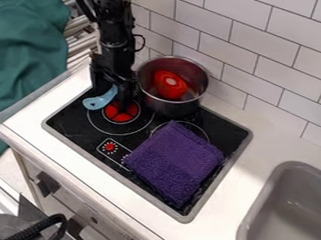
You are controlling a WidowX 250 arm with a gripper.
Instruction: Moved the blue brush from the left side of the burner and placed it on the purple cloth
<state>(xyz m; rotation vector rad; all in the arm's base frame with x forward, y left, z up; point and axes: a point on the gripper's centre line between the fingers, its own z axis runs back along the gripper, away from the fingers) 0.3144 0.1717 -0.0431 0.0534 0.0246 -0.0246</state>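
One blue brush (100, 99) is yet to be moved to the purple cloth (175, 160), and the step in hand is judged to be the grasp. For the next move, the tool (112, 97) needs to be closed on the brush, which should then be lifted clear of the stove (76, 131) and carried to the cloth. The brush is seen beside the red burner (120, 112), its upper end reaching in between the spread fingers of the tool, its rounded end left outside them. No firm pinch is seen.
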